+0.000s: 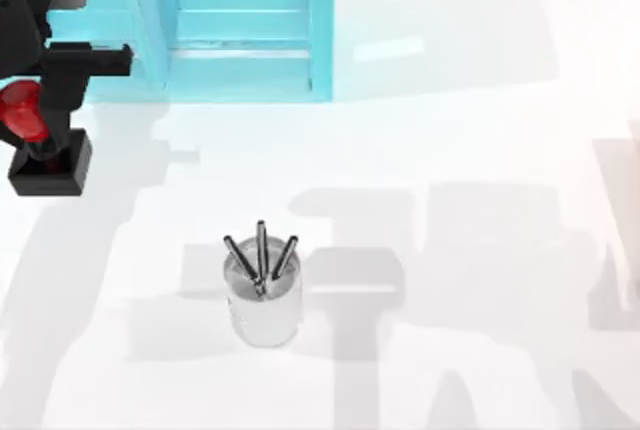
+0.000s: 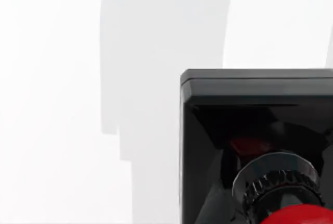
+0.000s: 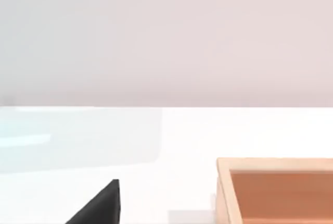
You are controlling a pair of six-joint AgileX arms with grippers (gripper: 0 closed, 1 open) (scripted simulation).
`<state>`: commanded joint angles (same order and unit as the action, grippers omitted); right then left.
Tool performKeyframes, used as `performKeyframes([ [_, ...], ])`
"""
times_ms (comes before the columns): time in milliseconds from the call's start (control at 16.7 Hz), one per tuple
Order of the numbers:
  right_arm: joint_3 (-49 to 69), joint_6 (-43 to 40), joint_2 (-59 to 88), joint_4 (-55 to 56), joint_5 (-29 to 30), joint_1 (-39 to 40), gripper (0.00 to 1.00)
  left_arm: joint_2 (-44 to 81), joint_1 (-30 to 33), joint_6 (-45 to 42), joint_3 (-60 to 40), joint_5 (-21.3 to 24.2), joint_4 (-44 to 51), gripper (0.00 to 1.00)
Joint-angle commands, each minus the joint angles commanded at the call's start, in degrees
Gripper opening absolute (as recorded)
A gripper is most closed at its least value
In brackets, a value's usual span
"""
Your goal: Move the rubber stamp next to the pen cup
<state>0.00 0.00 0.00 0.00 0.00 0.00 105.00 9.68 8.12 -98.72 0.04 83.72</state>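
Left gripper (image 1: pixel 35 120) over rubber stamp (image 1: pixel 40 145): glossy red knob, black square base.

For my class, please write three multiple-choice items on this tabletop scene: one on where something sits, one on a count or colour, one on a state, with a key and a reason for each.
1. Where is the rubber stamp in the top view?
A. at the table's far left, beside the turquoise shelf unit
B. touching the pen cup
C. at the table's right edge

2. How many pens stick out of the pen cup?
A. one
B. three
C. five

3. How does the pen cup stand?
A. tipped on its side
B. upside down
C. upright

Key: 1 A, the stamp's red knob and black base lie at the left edge under the left end effector, well apart from the cup. 2 B, three dark pens fan out of the rim. 3 C, its open mouth faces up with the pens inside.
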Motion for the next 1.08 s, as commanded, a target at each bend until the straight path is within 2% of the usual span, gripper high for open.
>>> performKeyframes([
  [360, 0.0, 0.0, 0.0, 0.0, 0.0, 0.0, 1.00, -0.4, 0.7, 0.8, 1.0, 0.1, -0.6, 0.00],
  [900, 0.0, 0.0, 0.0, 0.0, 0.0, 0.0, 1.00, -10.8, 17.0, 17.3, 19.7, 0.1, -8.6, 0.00],
  [1080, 0.0, 0.0, 0.0, 0.0, 0.0, 0.0, 1.00, -12.1, 18.9, 19.3, 21.7, 0.0, -9.6, 0.00],
])
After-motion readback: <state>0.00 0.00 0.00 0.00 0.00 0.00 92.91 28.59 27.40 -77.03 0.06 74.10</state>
